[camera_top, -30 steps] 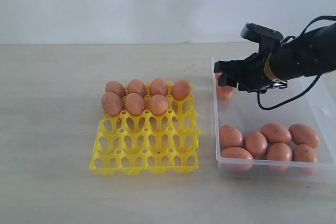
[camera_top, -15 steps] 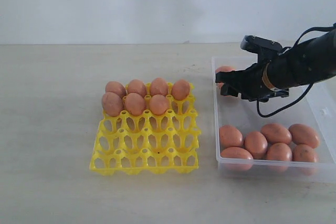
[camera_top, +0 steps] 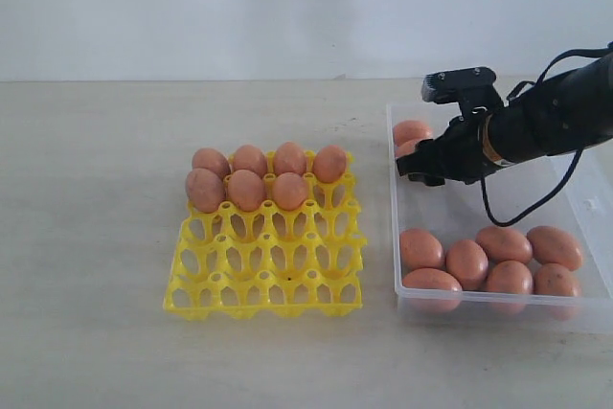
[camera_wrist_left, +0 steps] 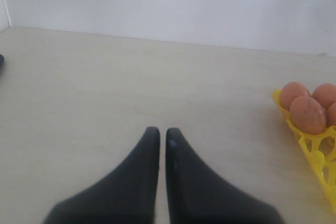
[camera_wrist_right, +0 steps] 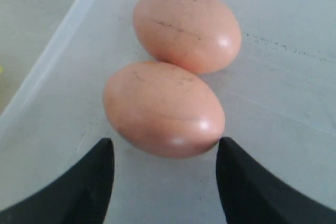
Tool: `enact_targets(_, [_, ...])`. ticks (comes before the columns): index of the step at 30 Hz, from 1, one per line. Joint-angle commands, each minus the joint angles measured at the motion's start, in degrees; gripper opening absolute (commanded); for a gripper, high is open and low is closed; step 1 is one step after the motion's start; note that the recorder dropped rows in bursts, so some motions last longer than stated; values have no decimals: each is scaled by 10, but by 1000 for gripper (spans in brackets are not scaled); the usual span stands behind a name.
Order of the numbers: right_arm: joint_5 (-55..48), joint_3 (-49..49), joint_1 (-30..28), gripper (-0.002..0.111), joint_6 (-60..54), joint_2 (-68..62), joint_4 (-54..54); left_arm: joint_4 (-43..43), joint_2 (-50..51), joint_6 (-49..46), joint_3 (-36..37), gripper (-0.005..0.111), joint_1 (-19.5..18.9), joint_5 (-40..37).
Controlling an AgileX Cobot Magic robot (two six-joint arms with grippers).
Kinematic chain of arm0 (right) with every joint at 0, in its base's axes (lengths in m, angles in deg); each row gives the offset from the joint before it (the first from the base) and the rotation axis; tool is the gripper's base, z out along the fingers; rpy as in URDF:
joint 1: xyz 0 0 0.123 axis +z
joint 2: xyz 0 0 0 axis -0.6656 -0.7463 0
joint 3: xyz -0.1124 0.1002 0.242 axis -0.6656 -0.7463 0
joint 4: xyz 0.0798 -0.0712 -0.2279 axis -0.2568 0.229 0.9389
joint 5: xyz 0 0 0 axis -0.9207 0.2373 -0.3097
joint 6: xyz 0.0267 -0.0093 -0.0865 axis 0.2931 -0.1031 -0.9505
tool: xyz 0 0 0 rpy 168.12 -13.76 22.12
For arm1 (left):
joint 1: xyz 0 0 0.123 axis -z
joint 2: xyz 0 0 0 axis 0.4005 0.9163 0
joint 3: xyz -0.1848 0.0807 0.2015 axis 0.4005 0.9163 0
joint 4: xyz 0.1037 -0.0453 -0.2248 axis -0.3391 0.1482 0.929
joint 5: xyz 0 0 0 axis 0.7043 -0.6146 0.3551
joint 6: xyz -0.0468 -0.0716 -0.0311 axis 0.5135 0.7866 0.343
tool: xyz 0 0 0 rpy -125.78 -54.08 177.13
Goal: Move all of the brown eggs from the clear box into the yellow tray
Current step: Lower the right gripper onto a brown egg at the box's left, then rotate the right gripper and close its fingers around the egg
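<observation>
Several brown eggs fill all but one cup of the two far rows of the yellow tray. In the clear box two eggs lie touching at the far left corner, and several more lie along the near wall. My right gripper is open inside the box, its fingertips just short of the nearer corner egg, one fingertip almost touching it. The other corner egg lies beyond. My left gripper is shut and empty over bare table, with the tray's corner off to one side. It does not show in the exterior view.
The tray's three near rows of cups hold nothing. The box's left wall stands between the box and the tray. A black cable hangs from the right arm over the box.
The right gripper has dropped lower into the box's far left corner and drawn back a little. Both corner eggs now show, where one was hidden behind it.
</observation>
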State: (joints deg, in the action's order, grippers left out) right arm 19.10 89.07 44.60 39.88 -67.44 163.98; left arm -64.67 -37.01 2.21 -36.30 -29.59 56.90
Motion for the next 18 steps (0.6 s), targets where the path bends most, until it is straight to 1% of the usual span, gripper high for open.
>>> enact_targets(1, [-6, 2, -5, 50, -113, -1, 1, 0, -2, -2, 2, 4, -2, 1])
enact_targets(7, [-5, 2, -5, 50, -262, -1, 1, 0, -2, -2, 2, 4, -2, 1])
enact_targets(13, [21, 2, -5, 50, -385, -1, 1, 0, -2, -2, 2, 4, -2, 1])
enact_targets(15, [29, 2, -5, 50, -418, -1, 1, 0, -2, -2, 2, 4, -2, 1])
enact_targets(18, [35, 2, -5, 50, -437, -1, 1, 0, -2, -2, 2, 4, -2, 1])
